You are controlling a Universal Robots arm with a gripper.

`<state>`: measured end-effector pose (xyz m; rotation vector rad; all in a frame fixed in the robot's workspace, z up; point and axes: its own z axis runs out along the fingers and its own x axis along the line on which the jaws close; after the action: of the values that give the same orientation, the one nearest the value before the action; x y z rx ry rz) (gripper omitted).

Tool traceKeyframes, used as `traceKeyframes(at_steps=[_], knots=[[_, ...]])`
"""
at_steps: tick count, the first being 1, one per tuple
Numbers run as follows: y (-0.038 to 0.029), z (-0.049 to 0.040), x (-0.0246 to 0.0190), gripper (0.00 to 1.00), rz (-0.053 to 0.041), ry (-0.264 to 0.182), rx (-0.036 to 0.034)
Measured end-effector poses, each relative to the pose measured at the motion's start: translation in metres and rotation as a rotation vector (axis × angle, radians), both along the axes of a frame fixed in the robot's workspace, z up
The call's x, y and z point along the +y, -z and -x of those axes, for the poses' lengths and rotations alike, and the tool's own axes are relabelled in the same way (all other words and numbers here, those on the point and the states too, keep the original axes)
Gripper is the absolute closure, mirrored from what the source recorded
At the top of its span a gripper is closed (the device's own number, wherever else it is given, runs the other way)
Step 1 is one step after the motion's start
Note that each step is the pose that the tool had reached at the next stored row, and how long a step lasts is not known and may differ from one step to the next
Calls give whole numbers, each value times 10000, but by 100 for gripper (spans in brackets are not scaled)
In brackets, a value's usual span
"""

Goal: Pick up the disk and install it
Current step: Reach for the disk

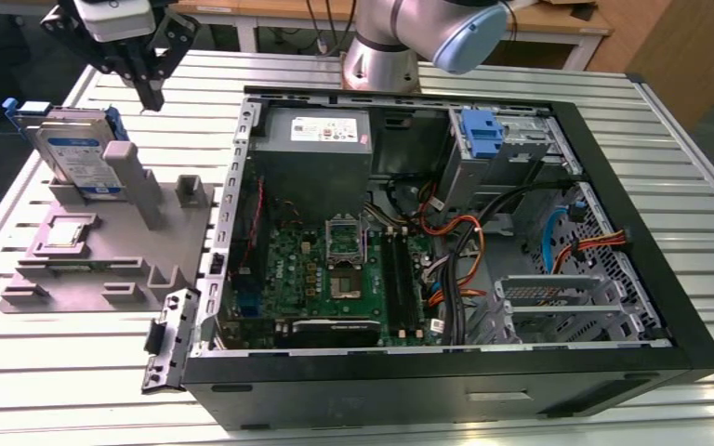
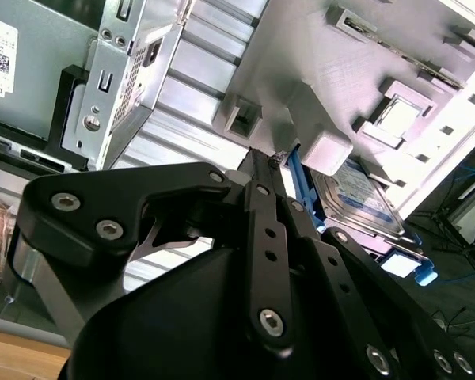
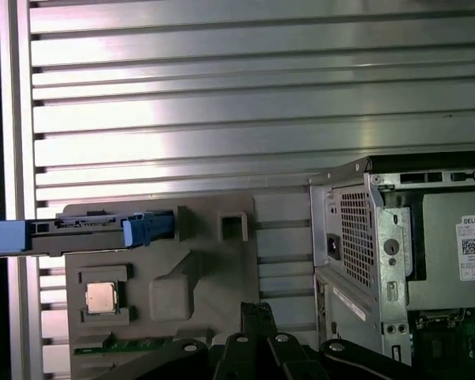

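Gripper [image 1: 152, 93] is hanging in the upper left of the exterior view, fingers pressed together and gripping nothing. The disk [image 1: 74, 153] is standing tilted on the grey fixture [image 1: 109, 265] just below the fingertips, not touching them, left of the open computer case [image 1: 692, 307]. Both wrist views are showing the disk [image 3: 79, 229] [image 2: 364, 198] on that fixture.

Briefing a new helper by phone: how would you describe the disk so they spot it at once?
Beside the open computer case, on the exterior view's left, sits a grey plastic stand. The disk leans on edge at its far end: a silver slab with blue rails and a white-and-blue label, unlike the bare blue bracket inside the case.
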<state>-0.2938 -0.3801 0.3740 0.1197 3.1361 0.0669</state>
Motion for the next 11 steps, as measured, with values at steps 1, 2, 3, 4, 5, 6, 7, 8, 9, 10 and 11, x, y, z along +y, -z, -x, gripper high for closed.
traceKeyframes(at_steps=[1,2,3,4,5,6,7,8,9,10,11], knots=[[0,0,0,90,0,-1,0],[0,0,0,90,0,-2,0],[0,1,0,90,0,-2,0],[0,1,1,90,0,-1,0],[0,2,1,90,0,0,0],[0,2,1,90,0,-1,0],[0,2,1,90,0,-1,0],[0,3,1,90,0,0,0],[0,7,1,90,0,0,0],[0,19,3,90,0,1,-1],[0,34,6,90,0,0,0]])
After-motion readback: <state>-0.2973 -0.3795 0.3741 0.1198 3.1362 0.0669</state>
